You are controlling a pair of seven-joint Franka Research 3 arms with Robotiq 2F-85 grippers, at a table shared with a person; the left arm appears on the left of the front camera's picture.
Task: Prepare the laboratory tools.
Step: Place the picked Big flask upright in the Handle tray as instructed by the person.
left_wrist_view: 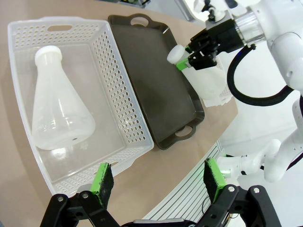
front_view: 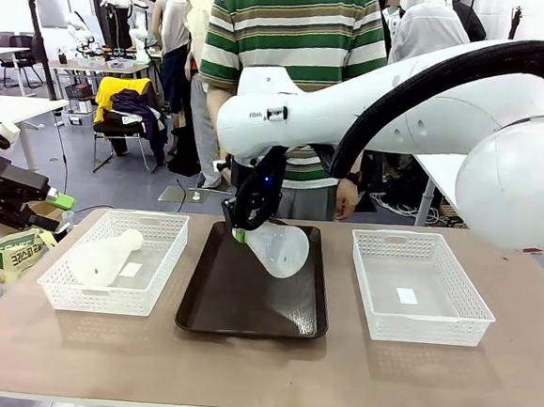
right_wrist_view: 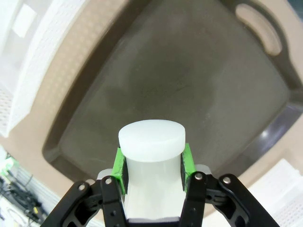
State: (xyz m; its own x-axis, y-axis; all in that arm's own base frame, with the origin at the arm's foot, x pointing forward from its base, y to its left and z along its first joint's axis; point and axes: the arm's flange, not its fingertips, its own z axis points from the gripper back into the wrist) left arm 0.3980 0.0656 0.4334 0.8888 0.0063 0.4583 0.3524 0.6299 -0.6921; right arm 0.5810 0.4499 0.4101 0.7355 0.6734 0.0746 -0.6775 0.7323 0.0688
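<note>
One frosted-white conical flask (front_view: 280, 248) hangs tilted over the dark brown tray (front_view: 245, 310), its neck (right_wrist_view: 151, 137) clamped between the green pads (right_wrist_view: 119, 168) of my right gripper (front_view: 242, 225), which is shut on it. The left wrist view shows that same held flask (left_wrist_view: 208, 82) beyond the tray (left_wrist_view: 151, 80). A second flask (front_view: 106, 256) lies on its side in the left white basket (front_view: 153, 284), also seen from above as the flask (left_wrist_view: 57, 109). My left gripper (left_wrist_view: 158, 182) is open above the basket's near corner, with nothing between its fingers.
An empty white mesh basket (front_view: 470, 323) with a small label stands at the right of the table. A person in a green striped shirt (front_view: 295, 36) stands at the far side behind the tray. A green packet (front_view: 14, 254) lies off the table's left edge.
</note>
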